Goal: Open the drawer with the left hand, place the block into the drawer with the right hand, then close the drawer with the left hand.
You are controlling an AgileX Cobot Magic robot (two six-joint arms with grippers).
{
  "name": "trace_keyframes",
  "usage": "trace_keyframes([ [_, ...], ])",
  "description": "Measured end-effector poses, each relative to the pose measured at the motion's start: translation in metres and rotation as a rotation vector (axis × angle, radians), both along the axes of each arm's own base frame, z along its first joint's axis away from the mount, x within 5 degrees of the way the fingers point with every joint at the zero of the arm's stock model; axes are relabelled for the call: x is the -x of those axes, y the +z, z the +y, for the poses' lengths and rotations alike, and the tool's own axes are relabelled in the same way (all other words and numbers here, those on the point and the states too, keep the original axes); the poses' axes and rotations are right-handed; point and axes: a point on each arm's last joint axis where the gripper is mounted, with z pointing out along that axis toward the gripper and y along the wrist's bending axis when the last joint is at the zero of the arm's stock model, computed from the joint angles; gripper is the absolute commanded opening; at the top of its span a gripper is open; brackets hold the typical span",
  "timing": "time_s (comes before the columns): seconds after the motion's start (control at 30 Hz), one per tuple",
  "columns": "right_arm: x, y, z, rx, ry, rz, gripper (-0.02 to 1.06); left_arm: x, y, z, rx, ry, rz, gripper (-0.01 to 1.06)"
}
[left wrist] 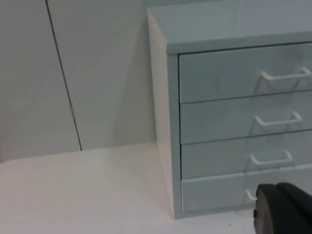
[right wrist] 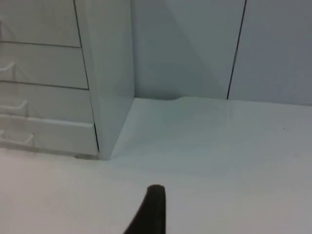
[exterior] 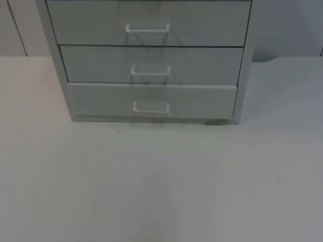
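A white drawer cabinet stands on the white table top, its back toward the grey partition wall. All drawers visible in the top view sit flush and closed except the bottom one, which sticks out slightly; the bottom drawer carries a white bar handle, with matching handles on the drawers above it. The block cannot be made out on the table surface in front of the cabinet. The left gripper, seen as a black fingertip, is just off the cabinet's front, beside its lowest handle; it is shut. The right gripper, seen as a black fingertip, is over bare table off the cabinet's right front corner; its finger spacing cannot be told.
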Motion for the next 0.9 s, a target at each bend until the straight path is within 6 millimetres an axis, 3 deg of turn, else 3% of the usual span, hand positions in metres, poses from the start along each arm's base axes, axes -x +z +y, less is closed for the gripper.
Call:
trace_keyframes([
  [0.17,0.0,-0.011,0.0,0.005,0.003,0.069,0.81,0.011,-0.006,0.001,-0.028,0.01,0.023,0.0],
  [0.57,-0.005,-0.033,-0.001,0.01,0.021,0.201,0.81,0.014,-0.02,0.008,-0.02,0.088,0.178,0.0],
  [0.9,-0.007,-0.038,-0.001,0.006,0.017,0.22,0.81,0.017,-0.027,0.011,-0.017,0.106,0.258,0.0],
])
